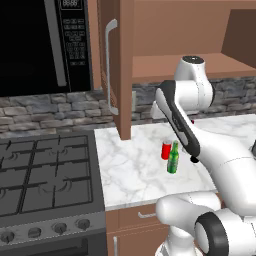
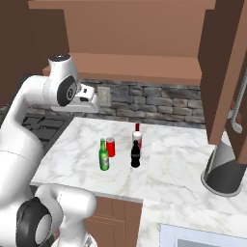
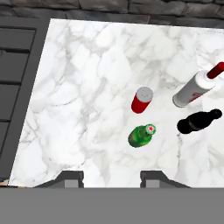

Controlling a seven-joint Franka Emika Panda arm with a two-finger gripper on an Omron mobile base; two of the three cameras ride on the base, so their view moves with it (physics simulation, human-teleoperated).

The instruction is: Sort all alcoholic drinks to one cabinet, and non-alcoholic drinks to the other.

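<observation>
You have all four drinks standing upright in a tight cluster near the middle of the marble desk (image 2: 82,144), none sorted yet. The green bottle (image 2: 103,155) stands at the front, with the red can (image 2: 111,146) just beside and behind it. The small black bottle (image 2: 135,155) stands a little to the right, and the white bottle (image 2: 137,137) with the red cap is close behind that one. They sit out in the open, away from the back wall, which leaves you room to come down on any of them from above.

Your arm is raised high over the desk, and the hand view looks straight down on the group. The fingers (image 3: 111,178) show at the bottom of that view holding nothing, spread wide open with a broad gap between the tips and bare marble below. They are well apart from every drink.

The cabinet on the left (image 1: 117,75) has its door swung open, showing a bare wooden shelf (image 1: 165,67). The right cabinet's door (image 2: 226,72) also stands open. I would judge both are ready so you can lift each drink straight in. The green bottle lies nearest the fingers, so it looks like the natural first pick.
</observation>
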